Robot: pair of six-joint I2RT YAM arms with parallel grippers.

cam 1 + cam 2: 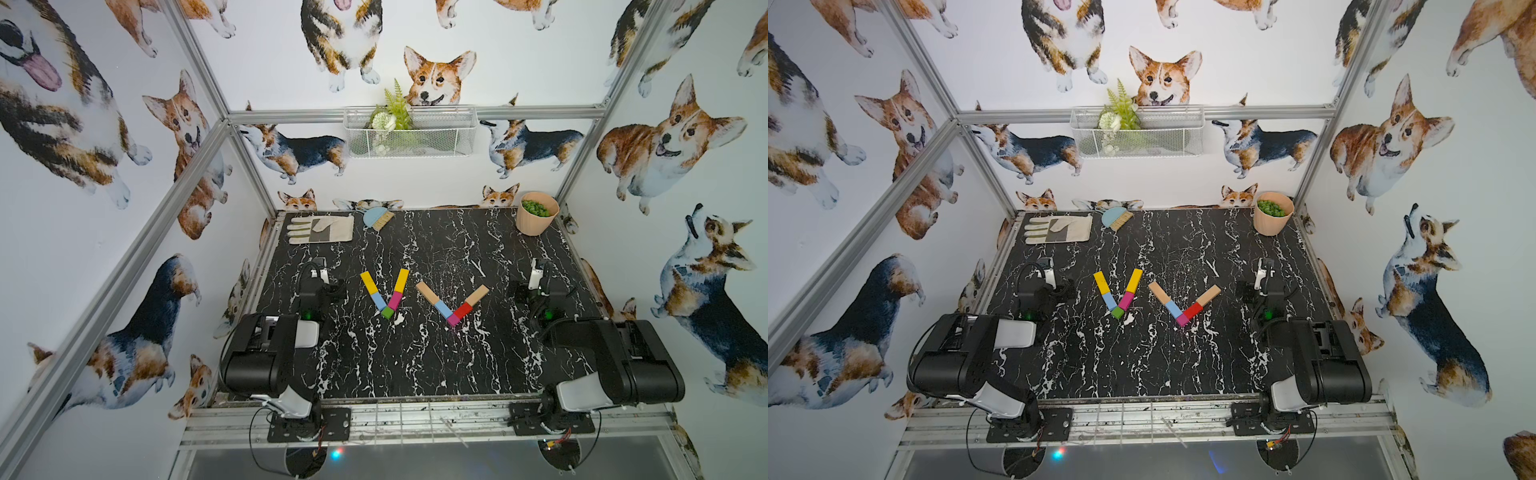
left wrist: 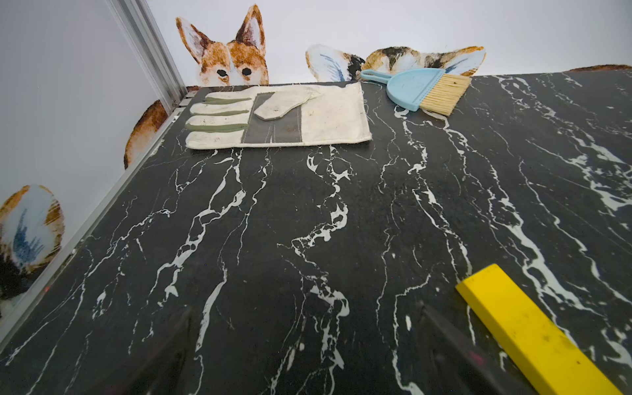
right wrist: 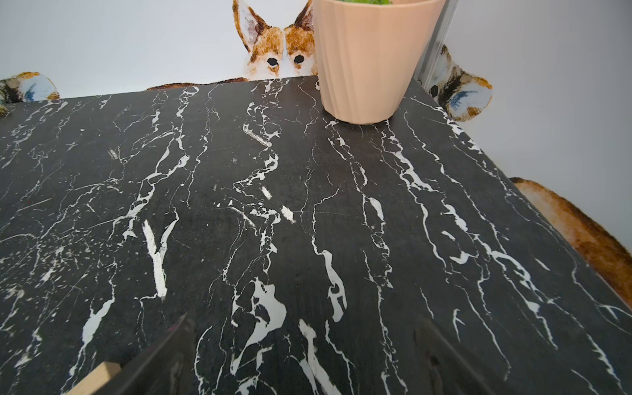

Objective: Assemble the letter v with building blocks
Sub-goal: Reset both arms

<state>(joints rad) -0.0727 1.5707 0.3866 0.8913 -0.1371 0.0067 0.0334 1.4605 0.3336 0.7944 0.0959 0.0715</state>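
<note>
I see a black, white-veined tabletop (image 1: pixel 415 365) inside corgi-papered walls (image 1: pixel 104 216). The building blocks (image 1: pixel 387 312) lie mid-tabletop in two V shapes, side by side. Left gripper (image 2: pixel 306 313) and right gripper (image 3: pixel 304 318) hang spread, holding nothing. A glove (image 1: pixel 320 229), brush (image 1: pixel 376 218) and pot (image 1: pixel 536 216) sit along its far edge.

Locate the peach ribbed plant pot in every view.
Top views: the peach ribbed plant pot stands in both at the black marble table's far right corner.
Left wrist: not in it.
Right wrist: the pot at the table's far edge, rim cut off.
Shared landmark: the peeking corgi sticker beside it.
</note>
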